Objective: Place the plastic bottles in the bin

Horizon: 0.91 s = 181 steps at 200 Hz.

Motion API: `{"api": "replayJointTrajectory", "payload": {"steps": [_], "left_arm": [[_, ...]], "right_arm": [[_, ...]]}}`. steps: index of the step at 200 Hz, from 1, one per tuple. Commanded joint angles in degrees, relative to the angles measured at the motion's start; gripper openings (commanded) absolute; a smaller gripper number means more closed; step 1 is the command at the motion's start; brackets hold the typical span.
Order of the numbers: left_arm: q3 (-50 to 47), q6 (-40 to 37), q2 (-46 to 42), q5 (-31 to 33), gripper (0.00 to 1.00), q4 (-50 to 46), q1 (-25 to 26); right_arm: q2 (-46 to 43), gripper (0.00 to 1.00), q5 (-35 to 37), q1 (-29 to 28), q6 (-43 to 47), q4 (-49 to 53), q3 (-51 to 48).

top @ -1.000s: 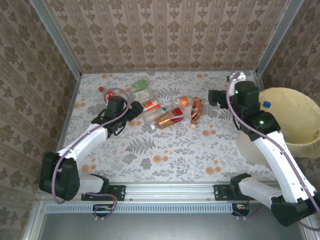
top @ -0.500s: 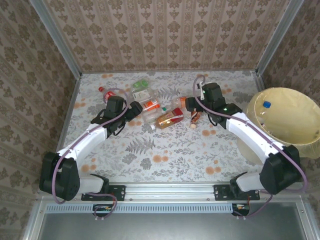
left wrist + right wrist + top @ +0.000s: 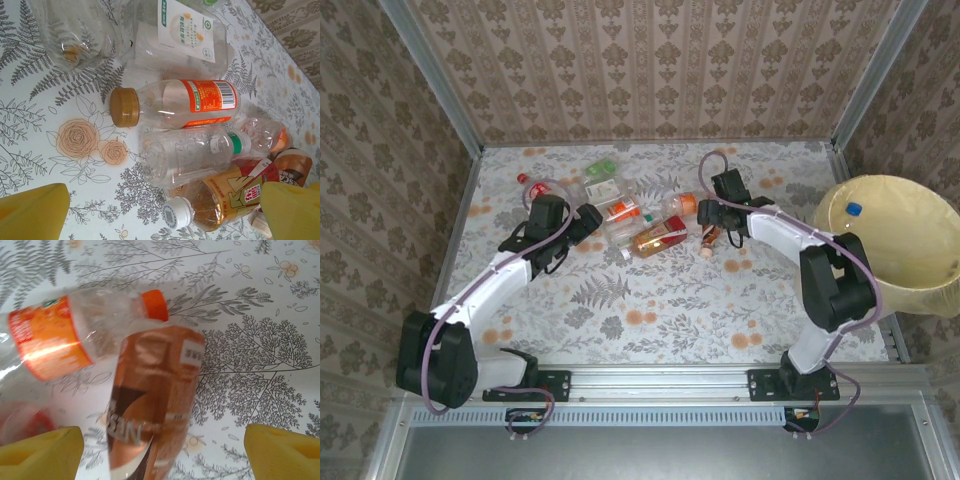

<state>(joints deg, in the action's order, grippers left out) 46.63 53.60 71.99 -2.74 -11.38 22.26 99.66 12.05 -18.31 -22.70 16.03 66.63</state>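
Observation:
Several plastic bottles point(image 3: 645, 222) lie in a cluster at the middle back of the table. My right gripper point(image 3: 713, 220) hangs open over a crushed brown-label bottle point(image 3: 155, 400). Its yellow fingers point(image 3: 282, 447) stand wide on either side of that bottle without touching it. An orange-label bottle point(image 3: 55, 340) with an orange cap lies just beyond. My left gripper point(image 3: 162, 215) is open at the cluster's left side. Ahead of it lie a gold-capped orange-label bottle point(image 3: 175, 105), a clear bottle point(image 3: 190, 155) and an amber white-capped bottle point(image 3: 220, 200). The bin point(image 3: 910, 265) stands at the right.
A blue-capped bottle point(image 3: 853, 210) lies inside the bin's yellow bag. A red-capped bottle point(image 3: 530, 183) and a green-labelled one point(image 3: 602, 170) lie at the back left. Patterned walls close the table at the back and sides; the front half is bare floral cloth.
My right arm has swung left from beside the bin and come down over the brown-label bottle. The left arm has hardly moved.

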Motion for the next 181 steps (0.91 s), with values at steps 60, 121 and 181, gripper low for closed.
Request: {"api": "replayJointTrajectory", "payload": {"steps": [60, 121, 181], "left_arm": [[-2.33, 1.87, -2.88, 1.60, 1.00, -1.56, -0.46], [-2.29, 1.77, -2.48, 0.95, 1.00, -1.26, -0.42], [-1.92, 2.47, -1.72, 1.58, 1.00, -1.52, -0.46]], "right_arm": [[10.04, 0.78, 0.64, 1.01, -5.60, 2.96, 8.30], [14.01, 0.71, -0.31, 1.24, -5.35, 4.04, 9.04], [6.39, 0.55, 0.26, 1.20, -1.39, 1.35, 4.41]]}}
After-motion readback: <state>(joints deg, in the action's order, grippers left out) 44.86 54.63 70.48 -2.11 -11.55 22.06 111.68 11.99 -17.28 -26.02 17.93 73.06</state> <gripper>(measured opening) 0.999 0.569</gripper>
